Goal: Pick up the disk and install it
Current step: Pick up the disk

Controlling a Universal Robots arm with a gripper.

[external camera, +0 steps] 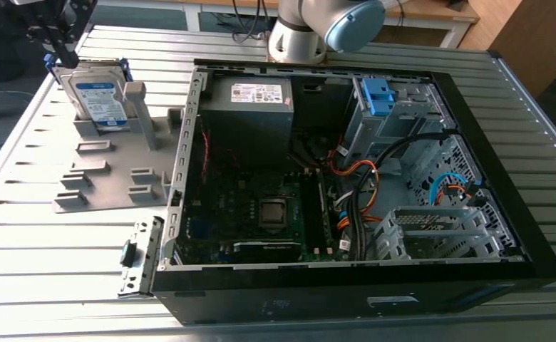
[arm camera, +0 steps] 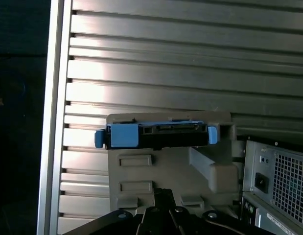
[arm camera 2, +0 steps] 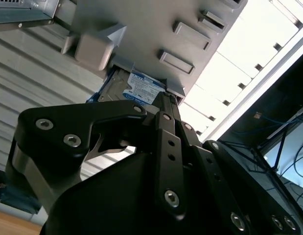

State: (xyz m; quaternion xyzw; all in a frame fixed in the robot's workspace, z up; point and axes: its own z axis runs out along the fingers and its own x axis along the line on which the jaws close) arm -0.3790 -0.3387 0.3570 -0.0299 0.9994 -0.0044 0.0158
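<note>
Exterior view, nearest first: slatted metal bench [external camera: 50, 242] carrying an open black computer case [external camera: 354, 303] toward the exterior view's right, insides showing. Inside the case, near to far: dark motherboard [external camera: 259, 214], orange and black cables [external camera: 363, 174] just right of it, then a grey power supply [external camera: 249, 107] with a white sticker against the far wall, and a blue bracket [external camera: 378, 96] in the drive cage to its right. On the exterior view's left, just beside the case: flat grey fixture [external camera: 98, 178] with raised blocks and slots, lying on the bench. At the fixture's far end, the disk [external camera: 102, 100], upright on edge in a slot, label facing near, blue frame along its edges, not yet lifted. Just above the disk's far-left top corner, the claw [external camera: 68, 57], pointing down, narrow, tips drawn together, holding nothing; touching or not, cannot tell. Farthest back, pale arm base [external camera: 306, 32] behind the case.

Second wrist view: claw [arm camera 2: 163, 98] aimed at the disk [arm camera 2: 141, 88] in the fixture [arm camera 2: 141, 29].

First wrist view: claw [arm camera: 158, 192] over the fixture [arm camera: 161, 166], disk [arm camera: 156, 135] edge-on beyond it, blue at both ends, bench [arm camera: 190, 73] farther still
</note>
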